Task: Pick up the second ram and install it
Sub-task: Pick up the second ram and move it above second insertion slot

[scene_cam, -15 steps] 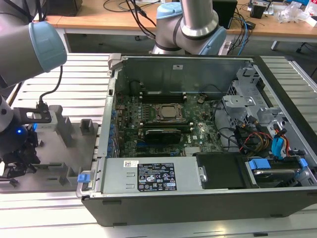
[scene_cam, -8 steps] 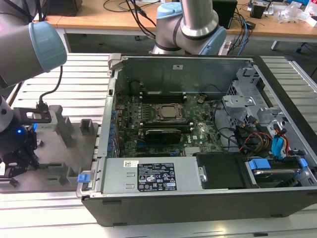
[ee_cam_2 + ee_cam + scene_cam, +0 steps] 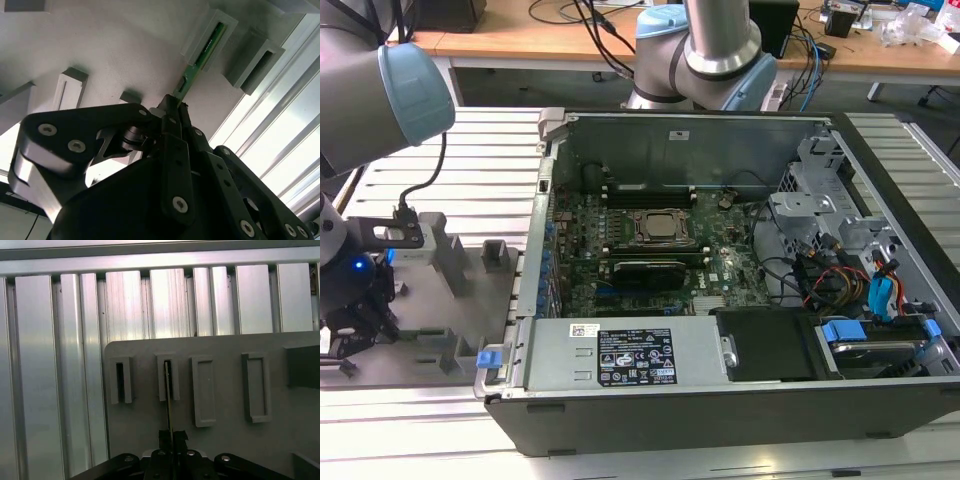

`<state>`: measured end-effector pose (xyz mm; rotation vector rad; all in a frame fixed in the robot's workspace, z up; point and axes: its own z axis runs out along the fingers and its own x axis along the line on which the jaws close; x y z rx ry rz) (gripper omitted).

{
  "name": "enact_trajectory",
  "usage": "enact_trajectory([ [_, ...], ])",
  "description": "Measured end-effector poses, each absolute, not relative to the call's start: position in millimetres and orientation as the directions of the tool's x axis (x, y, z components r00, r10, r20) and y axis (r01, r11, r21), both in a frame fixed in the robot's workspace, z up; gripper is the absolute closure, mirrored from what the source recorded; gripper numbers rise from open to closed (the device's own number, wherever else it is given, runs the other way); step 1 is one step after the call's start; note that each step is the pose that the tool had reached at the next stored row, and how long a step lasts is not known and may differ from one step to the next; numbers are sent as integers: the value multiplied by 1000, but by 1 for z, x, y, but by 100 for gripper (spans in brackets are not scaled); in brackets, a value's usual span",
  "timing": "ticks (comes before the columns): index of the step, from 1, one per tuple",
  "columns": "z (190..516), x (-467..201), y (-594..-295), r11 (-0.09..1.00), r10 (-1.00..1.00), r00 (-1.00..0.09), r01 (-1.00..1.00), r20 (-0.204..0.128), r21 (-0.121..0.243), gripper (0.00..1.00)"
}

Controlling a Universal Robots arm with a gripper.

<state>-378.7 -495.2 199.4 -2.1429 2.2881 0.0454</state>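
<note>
Over on the exterior view's left, the gripper [image 3: 355,320] hangs above the grey fixture plate [image 3: 430,330], well apart from the open computer case [image 3: 720,400]. The second wrist view is the useful one: the fingers are pinched together on the near end of the second ram [image 3: 205,52], and the far part of that green stick sits inside a grey slotted holder [image 3: 231,21] on the plate. So it's gripped but not clear of its pocket. In the first wrist view the stick shows edge-on [image 3: 168,390], running as a thin line from the fingertips into the holder [image 3: 161,380], with another holder just beside it [image 3: 121,380]. What worries me, and this is only my read, is that the grip is on the very end of a long, thin board. If the pull isn't in line with the slot, the stick could bind against the holder walls, twist in the pads, or slip out. A skewed grip would also make it hard to line up with a memory slot in the case. I can't tell how deep the pads bite.
</note>
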Motion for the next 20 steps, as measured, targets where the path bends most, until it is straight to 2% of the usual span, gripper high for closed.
enact_trajectory([
  [9, 200, -379, -495, 65, -998, -66, -998, -25, 16, 86],
  [20, 221, -379, -494, 65, -998, -66, -998, -24, 17, 86],
])
